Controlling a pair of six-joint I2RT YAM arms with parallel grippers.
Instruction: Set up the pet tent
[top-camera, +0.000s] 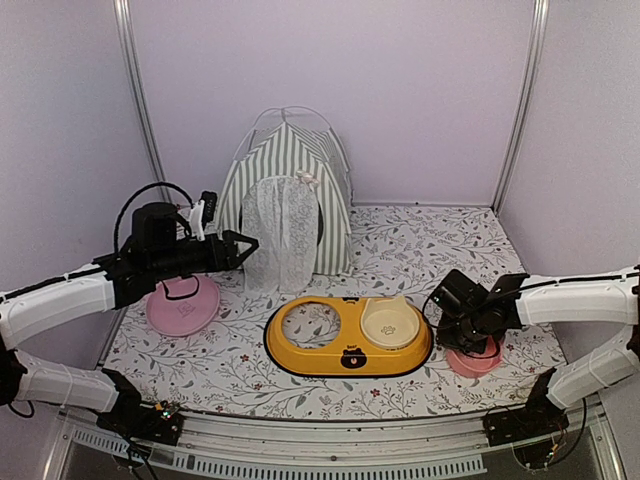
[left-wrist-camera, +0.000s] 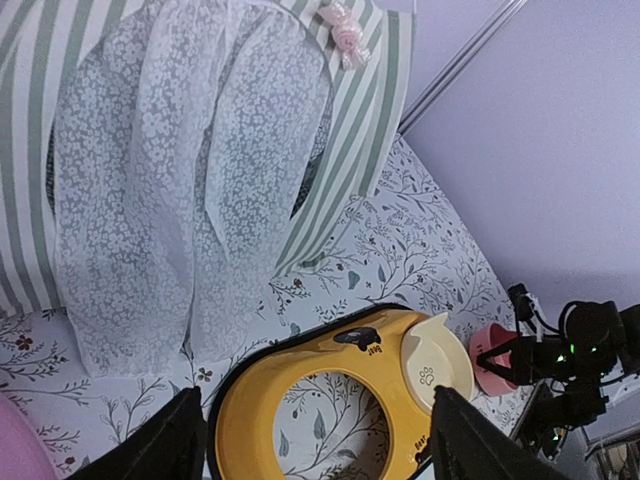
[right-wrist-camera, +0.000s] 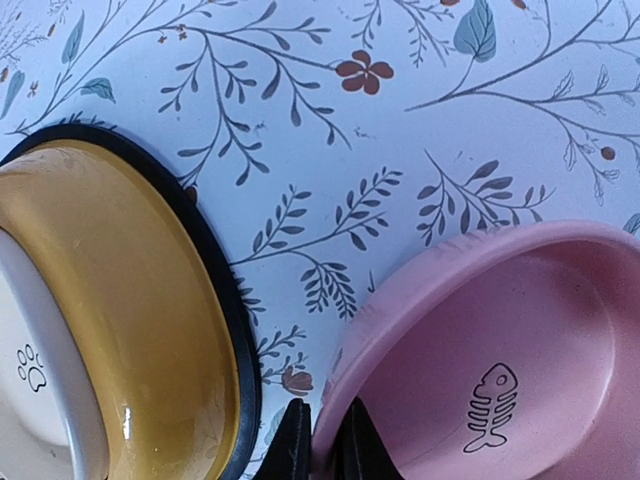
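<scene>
The pet tent stands upright at the back of the table, grey-green and white striped, with its white lace curtain hanging over the door. My left gripper hovers just left of the curtain, open and holding nothing. In the left wrist view the tent's striped fabric and the lace curtain fill the top, with the left gripper wide apart below. My right gripper is low at the right, shut on the rim of a pink bowl; one finger is inside the rim and one outside.
A yellow double feeder lies in the middle front, with a cream bowl in its right hole and the left hole empty. A pink dish sits at the left under the left arm. The pink bowl rests just right of the feeder.
</scene>
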